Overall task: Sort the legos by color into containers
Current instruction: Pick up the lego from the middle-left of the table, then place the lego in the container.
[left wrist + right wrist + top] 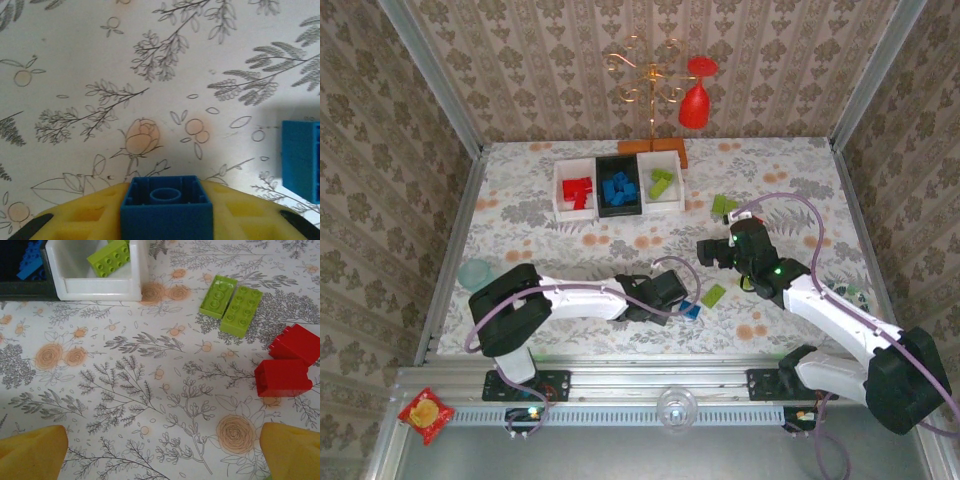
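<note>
My left gripper [165, 202] is shut on a small blue lego [164, 205], clamped between its yellow fingers just above the tablecloth, at the near centre [687, 308]. A second blue lego [301, 159] lies just to its right. My right gripper [160, 455] stands open over bare cloth, right of centre [706, 250]. Ahead of it lie two lime green legos [231, 302] and two red legos [282, 377]. Another green lego [713, 295] lies between the arms. The containers sit at the back: a white bin [576, 190] with red legos, a black bin [618, 190] with blue ones, a white bin [661, 186] with green ones.
A teal bowl [477, 272] sits at the left edge. A gold stand on an orange-brown base [653, 150] holds a red wine glass [695, 100] behind the bins. A red snack packet [425, 413] lies on the front rail. Patterned walls close in three sides.
</note>
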### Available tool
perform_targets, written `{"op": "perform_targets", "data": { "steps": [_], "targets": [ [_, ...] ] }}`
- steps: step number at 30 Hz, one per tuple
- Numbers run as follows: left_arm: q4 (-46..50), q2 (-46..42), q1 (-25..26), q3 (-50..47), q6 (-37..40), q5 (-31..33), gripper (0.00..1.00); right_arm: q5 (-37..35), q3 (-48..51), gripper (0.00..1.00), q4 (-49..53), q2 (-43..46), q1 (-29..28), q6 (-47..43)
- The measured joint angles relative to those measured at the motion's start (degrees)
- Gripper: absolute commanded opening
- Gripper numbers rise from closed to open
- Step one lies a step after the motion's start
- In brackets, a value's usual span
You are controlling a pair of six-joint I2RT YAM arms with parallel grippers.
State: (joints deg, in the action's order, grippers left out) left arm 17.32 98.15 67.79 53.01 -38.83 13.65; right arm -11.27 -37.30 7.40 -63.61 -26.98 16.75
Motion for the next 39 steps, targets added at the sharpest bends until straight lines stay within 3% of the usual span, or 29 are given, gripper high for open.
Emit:
{"op": "perform_targets", "data": {
  "steps": [4, 10, 14, 18, 26, 31, 39],
  "targets": [
    [-2.54, -5.11, -4.79, -4.81, 0.09, -0.63, 0.31, 1.70, 1.51, 1.00, -1.90, 1.64, 0.00, 0.35],
    [-6.25, -15.80, -20.70, -5.46, 4.81, -1.79, 0.31, 5.86, 3.98, 1.00, -7.61, 2.12, -1.70, 0.61],
    [-9.38, -15.06, -29.42, 1.20, 9.92, -2.36, 0.31, 7.28, 3.98, 1.00, -10.47, -0.35, -3.93, 0.59],
    [-11.91, -8.41, -34.69, 9.46, 14.03, -2.99, 0.32, 7.50, 3.98, 1.00, -10.78, -2.84, -4.79, 0.59],
    [-11.39, 11.41, -38.34, 27.41, 20.20, -3.15, 0.33, 5.92, 3.93, 1.00, -10.64, -3.54, -4.85, 0.59],
    [-7.85, 18.60, -39.04, 35.65, 23.23, -1.60, 0.38, 4.96, 3.93, 1.00, -10.64, -3.78, -4.85, 0.57],
    [-5.99, 20.61, -39.06, 40.79, 27.52, 1.57, 0.61, 0.96, 3.87, 1.00, -8.50, -4.33, -4.85, 1.49]
  ]
}}
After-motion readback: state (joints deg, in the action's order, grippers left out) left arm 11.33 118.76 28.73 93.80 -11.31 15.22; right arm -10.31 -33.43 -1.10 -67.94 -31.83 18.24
